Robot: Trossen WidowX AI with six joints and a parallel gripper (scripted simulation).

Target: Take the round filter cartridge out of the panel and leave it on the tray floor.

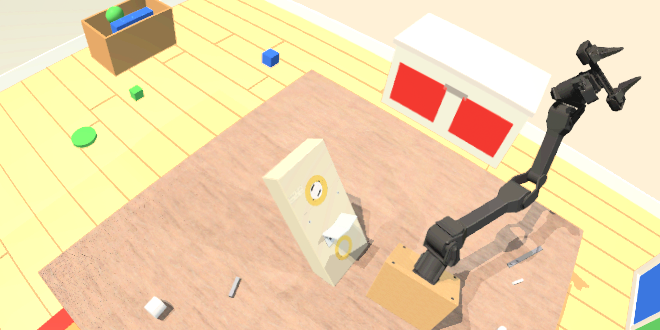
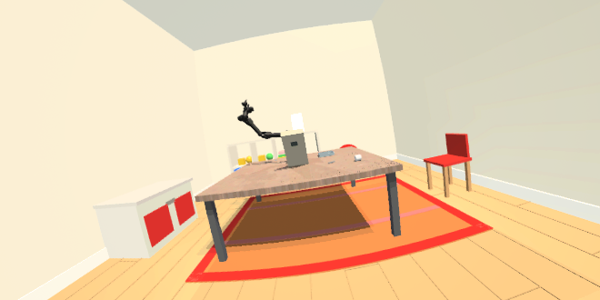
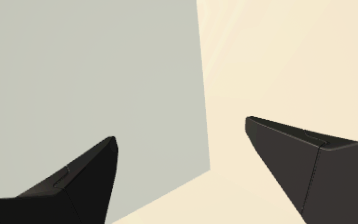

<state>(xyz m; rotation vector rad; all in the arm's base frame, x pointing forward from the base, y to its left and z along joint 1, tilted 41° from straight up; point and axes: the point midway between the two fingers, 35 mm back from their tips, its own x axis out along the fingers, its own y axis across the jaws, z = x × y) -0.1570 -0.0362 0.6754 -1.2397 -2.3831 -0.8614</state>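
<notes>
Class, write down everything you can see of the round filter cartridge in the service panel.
The filter cartridge is a small white disc seated in the upper part of the cream service panel, which stands tilted on the wooden table. A yellow ring surrounds it. Two small dark marks show on its face, probably the slots. It looks flush with the panel face. Nothing touches it; the gripper is open, raised far away and pointing away from the panel.
</notes>
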